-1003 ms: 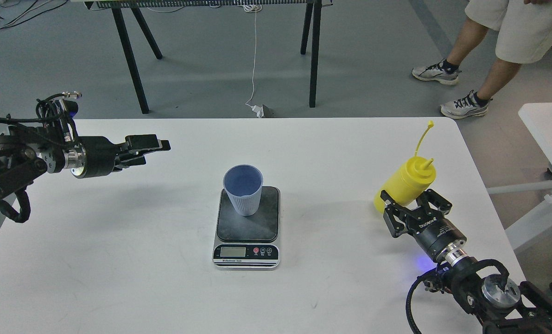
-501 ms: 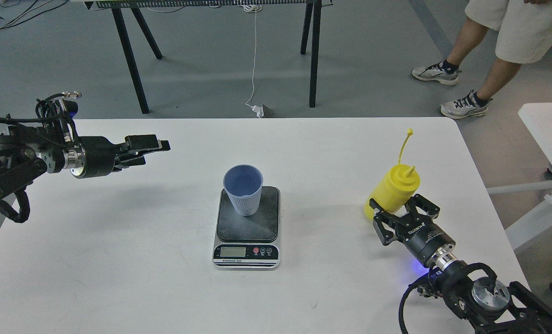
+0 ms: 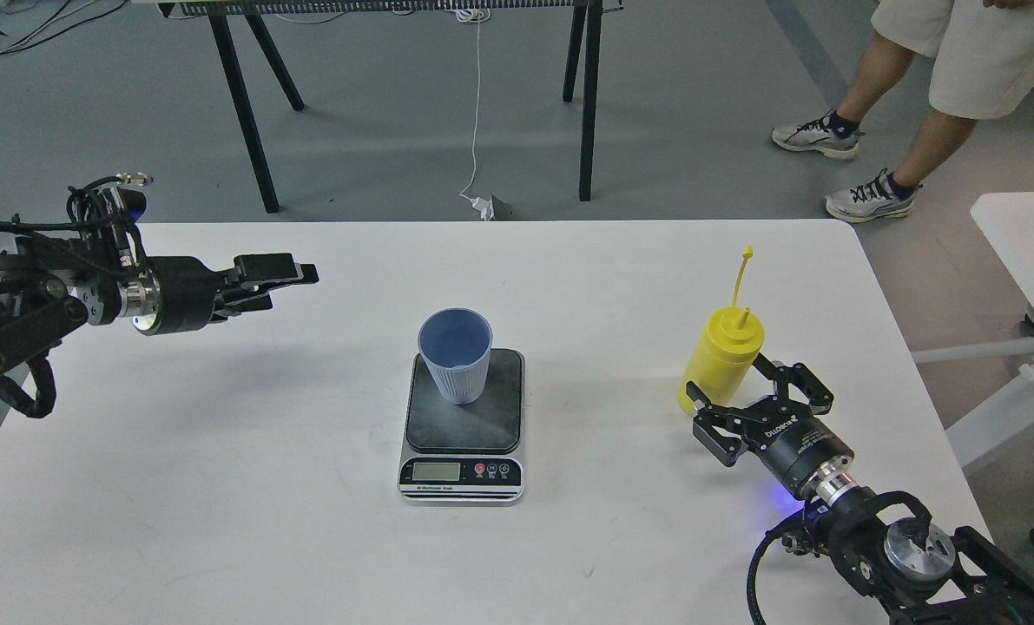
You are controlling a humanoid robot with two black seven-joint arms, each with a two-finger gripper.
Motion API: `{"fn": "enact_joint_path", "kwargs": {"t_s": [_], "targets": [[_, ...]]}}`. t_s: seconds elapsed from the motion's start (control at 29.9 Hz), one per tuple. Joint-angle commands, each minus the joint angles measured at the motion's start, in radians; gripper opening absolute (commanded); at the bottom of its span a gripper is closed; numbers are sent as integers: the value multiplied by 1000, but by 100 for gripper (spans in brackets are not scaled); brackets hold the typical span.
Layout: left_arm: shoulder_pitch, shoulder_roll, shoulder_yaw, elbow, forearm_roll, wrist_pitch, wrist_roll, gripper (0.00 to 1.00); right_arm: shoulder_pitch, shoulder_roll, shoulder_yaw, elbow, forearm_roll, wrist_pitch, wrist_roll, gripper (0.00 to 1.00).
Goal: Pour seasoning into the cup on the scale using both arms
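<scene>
The yellow seasoning bottle (image 3: 725,356) stands upright on the white table (image 3: 221,486) at the right, its cap strap pointing up. My right gripper (image 3: 760,395) sits just to the near right of the bottle's base with its fingers spread wide, not clamping the bottle; the left finger lies close to the base. The light-blue cup (image 3: 455,354) stands upright on the dark platform of the scale (image 3: 463,434) at the table's middle. My left gripper (image 3: 295,278) hovers above the table far left of the cup, pointing right; seen side-on, its finger gap is unclear.
A person's legs and sneakers (image 3: 864,195) are beyond the table's far right corner. Black trestle legs (image 3: 247,113) and a white cable (image 3: 477,104) stand on the floor behind. Another white table (image 3: 1029,234) is at the right.
The bottle went from tilted in the right gripper to upright on the table, shifted a little left. The right gripper's fingers have spread open off it. The left arm has not moved.
</scene>
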Motion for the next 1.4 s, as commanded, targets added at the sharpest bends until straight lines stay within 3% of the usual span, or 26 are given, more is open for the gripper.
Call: {"fn": "enact_joint_path", "kwargs": {"t_s": [0.0,0.3,0.47,0.87,0.97,1.2,1.37], "targets": [[0,1,0,0,0,0,0,99,0,0,-1,-6,0,0,0,98],[0,1,3,0,0,0,0,99,-38,-6,-5,17,2,0,-5,98],[0,1,3,-2,0,0,0,99,-103,-18,6,114,0,0,-2,98],[-2,0,-8,-5,-9,0,0,99,-269,-231,74,362,0,-5,8,98],[-2,11,-11,-15,-14,0,0,99,-269,-308,110,390,0,-4,37,99],[-5,23,-28,-14,-167,0,0,99,-80,-445,132,367,-6,-13,46,98],[-11,58,-122,-14,-262,0,0,99,110,-457,34,284,-17,-24,46,99]]}}
